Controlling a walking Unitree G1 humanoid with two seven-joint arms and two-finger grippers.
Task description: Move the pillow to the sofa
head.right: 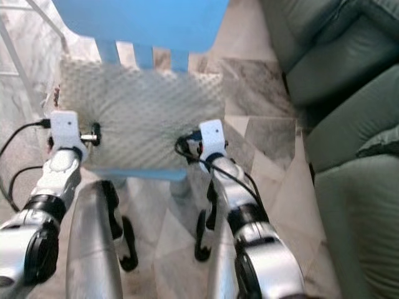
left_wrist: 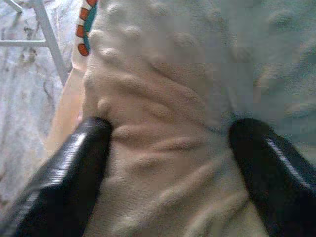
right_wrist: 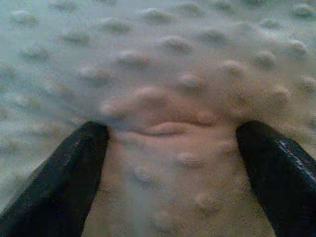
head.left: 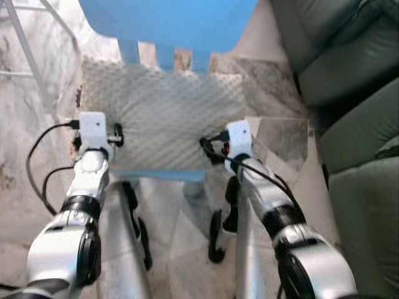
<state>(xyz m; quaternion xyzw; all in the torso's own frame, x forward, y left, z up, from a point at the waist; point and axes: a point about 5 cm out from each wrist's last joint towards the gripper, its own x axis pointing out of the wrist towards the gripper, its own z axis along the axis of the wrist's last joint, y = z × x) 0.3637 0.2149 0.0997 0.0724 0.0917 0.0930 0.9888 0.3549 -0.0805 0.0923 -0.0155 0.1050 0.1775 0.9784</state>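
While the pillow [head.left: 163, 112] lies on the seat of a blue chair [head.left: 167, 22], beside the green sofa [head.left: 349, 93], both tools press into its left and right ends. The left tool [left_wrist: 168, 143] and right tool [right_wrist: 173, 143] stand apart, with nubby fabric bunching between the fingers. It looks soft, light and yielding, so pinching deep folds at both ends should hold best.

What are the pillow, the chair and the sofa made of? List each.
Pillow: soft cream fleece-like fabric, raised dots, creasing between the left tool's fingers.
Chair: probably plastic, smooth matte blue, moulded slats.
Sofa: seemingly leather or imitation, dark green with a soft sheen.
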